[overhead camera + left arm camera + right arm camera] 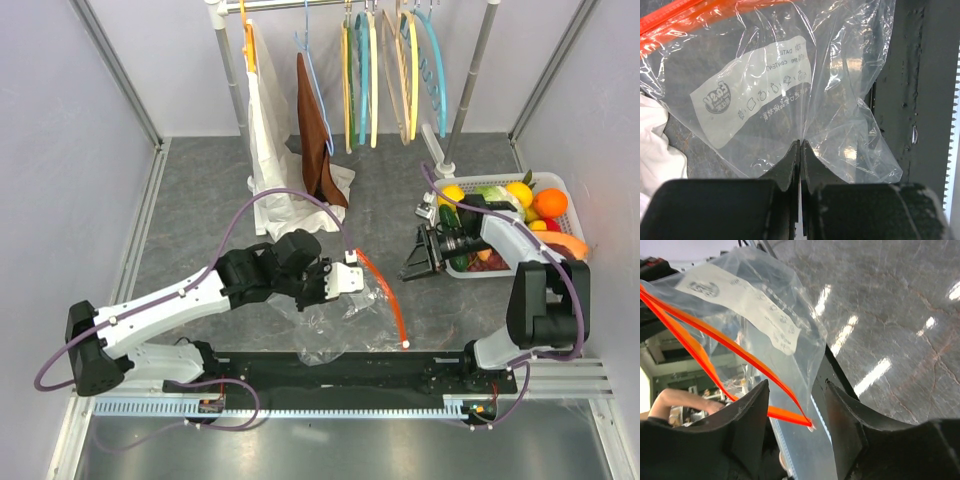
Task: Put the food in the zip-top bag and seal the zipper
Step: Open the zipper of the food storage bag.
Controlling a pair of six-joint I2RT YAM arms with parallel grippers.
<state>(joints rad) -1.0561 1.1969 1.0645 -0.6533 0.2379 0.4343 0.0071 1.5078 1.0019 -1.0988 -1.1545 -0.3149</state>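
The clear zip-top bag (335,312) is held up above the table in front of the arms. Its orange-red zipper (385,295) curves along its right edge. My left gripper (345,281) is shut on a fold of the bag's film (801,135); the printed label (755,95) and the zipper (670,17) lie beyond. My right gripper (413,262) is open and empty, just right of the zipper. In its wrist view the bag (765,315) and the parted zipper (740,351) show between its fingers (752,412). The orange (550,203), the cucumber (450,226) and a yellow fruit (519,192) lie in the basket.
The white slatted basket (562,187) stands at the right, also holding a pale green cabbage (492,193). A rack with a white garment (268,150), a brown cloth (312,120) and coloured hangers (385,70) stands at the back. White cloth (655,140) shows beside the bag.
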